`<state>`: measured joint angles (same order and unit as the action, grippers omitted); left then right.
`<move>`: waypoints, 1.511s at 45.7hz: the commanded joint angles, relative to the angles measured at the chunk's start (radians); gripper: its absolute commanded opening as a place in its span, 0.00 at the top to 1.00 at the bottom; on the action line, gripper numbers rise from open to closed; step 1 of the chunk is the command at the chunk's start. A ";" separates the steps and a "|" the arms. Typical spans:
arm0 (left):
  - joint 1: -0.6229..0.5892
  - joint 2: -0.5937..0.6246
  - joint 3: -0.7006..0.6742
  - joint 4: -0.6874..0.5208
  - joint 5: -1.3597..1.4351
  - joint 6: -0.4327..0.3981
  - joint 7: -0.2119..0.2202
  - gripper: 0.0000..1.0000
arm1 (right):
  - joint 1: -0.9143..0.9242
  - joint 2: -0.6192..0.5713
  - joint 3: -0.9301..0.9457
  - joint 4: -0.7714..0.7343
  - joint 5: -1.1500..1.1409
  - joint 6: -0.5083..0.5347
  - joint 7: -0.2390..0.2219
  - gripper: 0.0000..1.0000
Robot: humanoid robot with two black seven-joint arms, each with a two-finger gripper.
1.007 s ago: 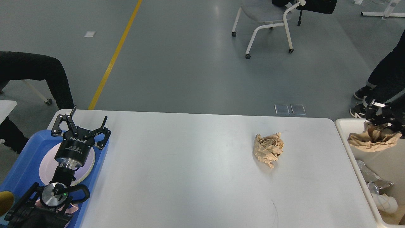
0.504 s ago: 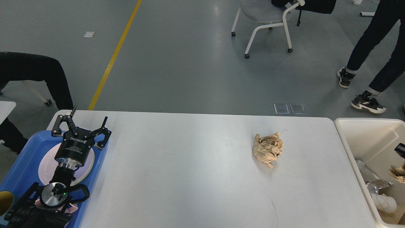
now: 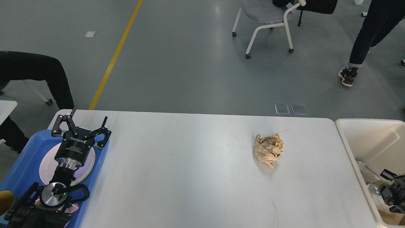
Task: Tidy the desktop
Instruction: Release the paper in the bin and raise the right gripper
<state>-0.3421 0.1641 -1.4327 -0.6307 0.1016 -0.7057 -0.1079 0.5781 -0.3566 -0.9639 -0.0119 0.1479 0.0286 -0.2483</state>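
Note:
The desktop (image 3: pixel 196 164) is a wide white tabletop. A crumpled ball of brown paper (image 3: pixel 268 148) lies on its right half. My left gripper (image 3: pixel 89 114) hovers open over the far end of the blue tray (image 3: pixel 19 167), with nothing between its fingers. My right gripper (image 3: pixel 392 191) shows only as a dark shape at the right edge, low inside the beige bin (image 3: pixel 348 142). Its fingers cannot be told apart there.
A pale round plate (image 3: pixel 87 164) lies in the blue tray under my left arm. The bin holds clear plastic and other waste (image 3: pixel 367 174). A yellow object (image 3: pixel 4 202) shows at the left edge. A seated person, a walking person and a chair are beyond the table.
My right gripper, which held brown paper above the bin's far end, has dropped low into the bin, and that paper is no longer seen. A person has walked across the back right. The left arm is still.

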 commanded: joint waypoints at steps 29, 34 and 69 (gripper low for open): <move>0.000 0.000 0.000 0.000 0.000 0.000 0.001 0.04 | -0.049 0.027 0.004 0.000 0.004 -0.035 0.000 0.00; 0.000 0.000 0.000 0.000 0.001 0.000 0.001 0.04 | -0.044 0.030 0.005 0.009 0.004 -0.039 0.000 0.00; 0.000 0.000 0.000 -0.001 0.000 0.000 -0.001 0.04 | 0.477 -0.179 -0.018 0.357 -0.097 0.212 -0.005 0.00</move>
<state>-0.3421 0.1641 -1.4327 -0.6305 0.1018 -0.7056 -0.1079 0.8681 -0.4888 -0.9672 0.2245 0.1226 0.1439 -0.2490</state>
